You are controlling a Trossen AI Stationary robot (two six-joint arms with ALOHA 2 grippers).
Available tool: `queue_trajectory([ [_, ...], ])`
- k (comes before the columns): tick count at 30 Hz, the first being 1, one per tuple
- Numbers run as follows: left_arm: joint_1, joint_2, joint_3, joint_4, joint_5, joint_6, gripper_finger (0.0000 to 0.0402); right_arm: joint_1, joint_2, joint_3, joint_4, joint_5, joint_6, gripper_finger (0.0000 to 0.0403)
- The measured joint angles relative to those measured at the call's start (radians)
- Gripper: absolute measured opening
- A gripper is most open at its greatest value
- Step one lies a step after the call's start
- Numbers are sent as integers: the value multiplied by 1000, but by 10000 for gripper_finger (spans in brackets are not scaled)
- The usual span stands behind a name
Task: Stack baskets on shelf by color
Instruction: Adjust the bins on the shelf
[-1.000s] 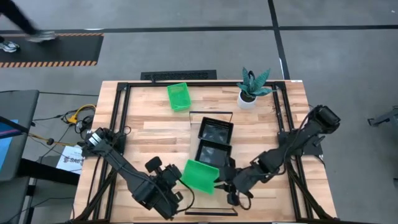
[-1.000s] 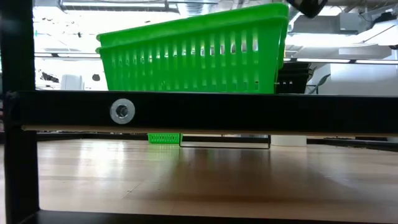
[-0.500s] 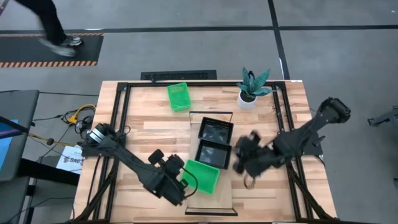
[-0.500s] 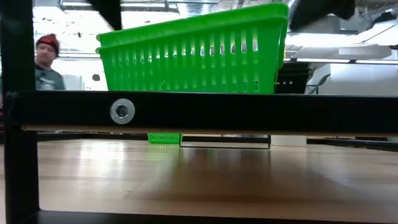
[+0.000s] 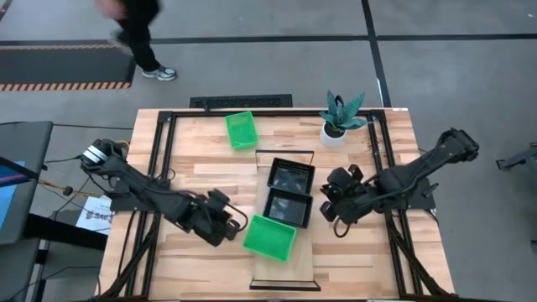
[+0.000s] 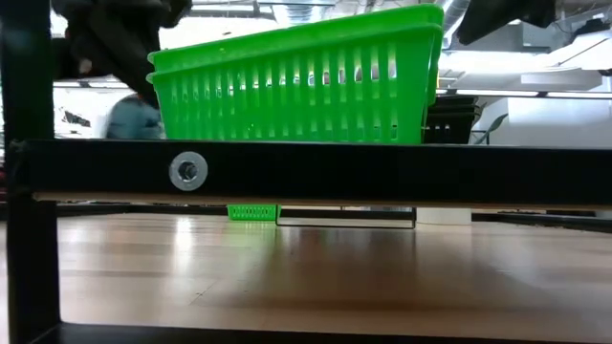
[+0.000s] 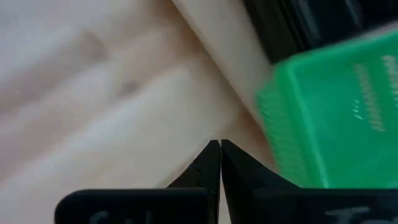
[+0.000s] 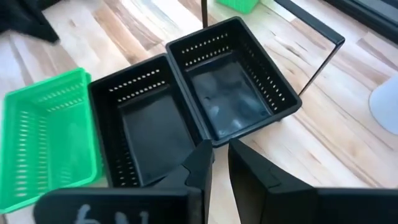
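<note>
Seeing from above two green baskets, one on the shelf (image 5: 289,264) at (image 5: 269,237) and one apart on the table (image 5: 394,260) at (image 5: 240,130), plus two empty black baskets (image 5: 290,177) (image 5: 289,207) sitting in a row on that shelf. Looking level from the low view, showing the near green basket (image 6: 296,81) with slotted mesh sides. Showing at the wrists the left gripper (image 7: 219,160) pinched together beside the green basket (image 7: 336,118), empty, and the right gripper (image 8: 219,163) slightly apart over the black pair, holding nothing.
</note>
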Motion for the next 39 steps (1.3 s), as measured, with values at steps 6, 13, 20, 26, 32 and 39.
queue_trajectory([
  [6,25,65,-45,210,74,17,0,25,-10,0,-1,0,17,74],
  [13,33,186,6,378,188,80,0,52,-3,0,4,0,23,74],
  [20,26,240,61,495,235,85,0,52,-4,0,-95,1,139,74],
  [26,26,238,108,475,250,107,0,-109,-3,-50,-185,0,219,75],
  [32,17,197,184,297,272,121,0,-311,-3,-106,-67,-41,9,75],
  [39,19,76,242,6,139,142,0,-422,15,-112,290,-327,-354,69],
])
